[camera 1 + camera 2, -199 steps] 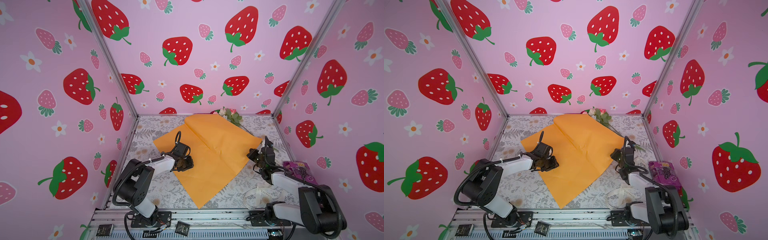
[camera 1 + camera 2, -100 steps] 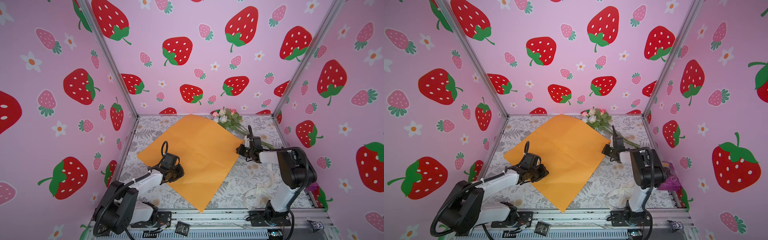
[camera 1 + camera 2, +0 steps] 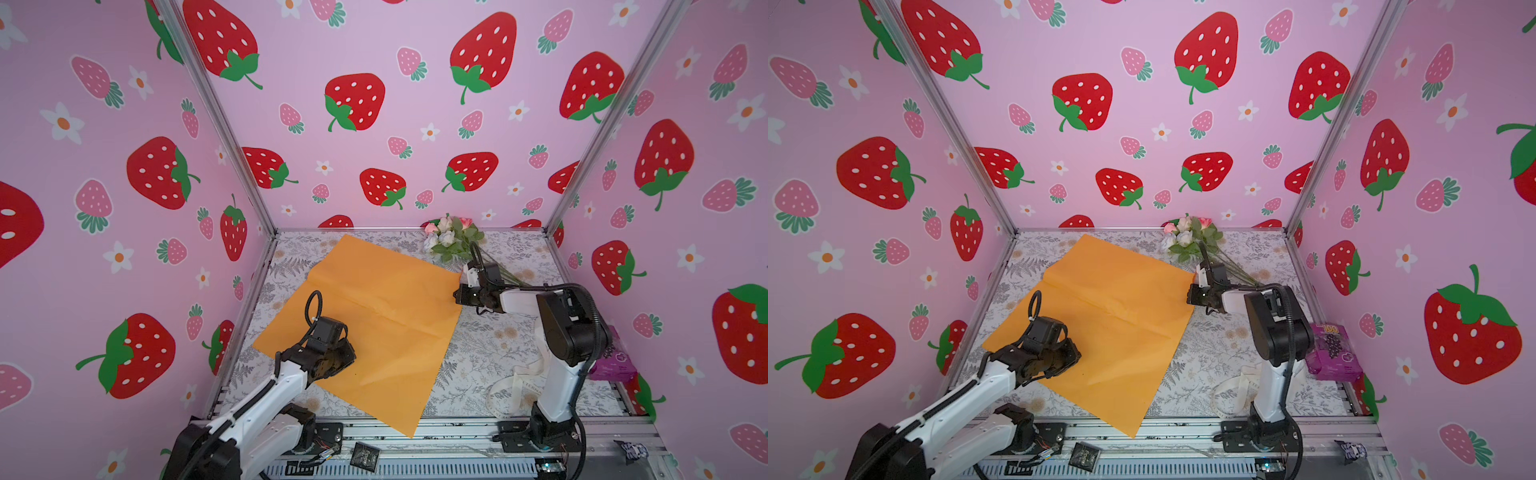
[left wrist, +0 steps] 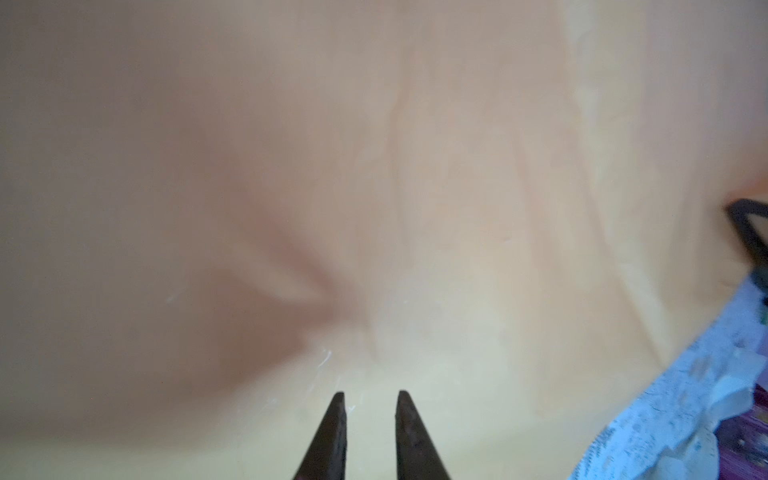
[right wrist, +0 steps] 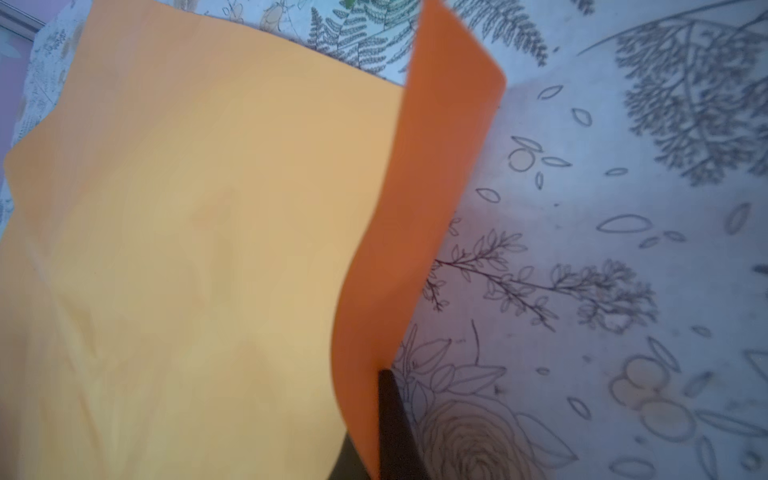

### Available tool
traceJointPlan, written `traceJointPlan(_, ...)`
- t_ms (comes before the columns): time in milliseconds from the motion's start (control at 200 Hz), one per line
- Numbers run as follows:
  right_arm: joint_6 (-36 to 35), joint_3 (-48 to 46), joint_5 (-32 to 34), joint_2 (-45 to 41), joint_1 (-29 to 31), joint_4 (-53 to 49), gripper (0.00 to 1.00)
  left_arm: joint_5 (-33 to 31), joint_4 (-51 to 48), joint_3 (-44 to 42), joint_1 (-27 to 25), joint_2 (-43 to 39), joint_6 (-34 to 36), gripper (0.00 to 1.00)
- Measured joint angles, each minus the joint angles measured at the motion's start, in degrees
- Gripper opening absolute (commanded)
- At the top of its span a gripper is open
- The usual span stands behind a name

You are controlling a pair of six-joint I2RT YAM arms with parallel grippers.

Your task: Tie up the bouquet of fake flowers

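Bouquet (image 3: 451, 239) just behind right gripper (image 3: 457, 297), that gripper pinching orange paper (image 3: 386, 316), left gripper (image 4: 370, 395) slightly parted

A sheet of paper (image 3: 374, 316) lies across the middle of the table (image 3: 498, 345). The bouquet (image 3: 451, 239) lies behind its right corner, at the table's back edge. My left gripper (image 4: 370, 401) sits on the sheet's front left part, my right gripper (image 3: 458, 297) at its right corner. A ribbon (image 3: 514, 386) lies front right, a packet (image 3: 615, 365) farther right.
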Motion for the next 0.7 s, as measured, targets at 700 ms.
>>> traceJointPlan(700,18.58,-17.0,11.63,-10.45,-7.17,10.73,0.0,10.64,8.76,23.52,0.44,34.8,11.26,0.54)
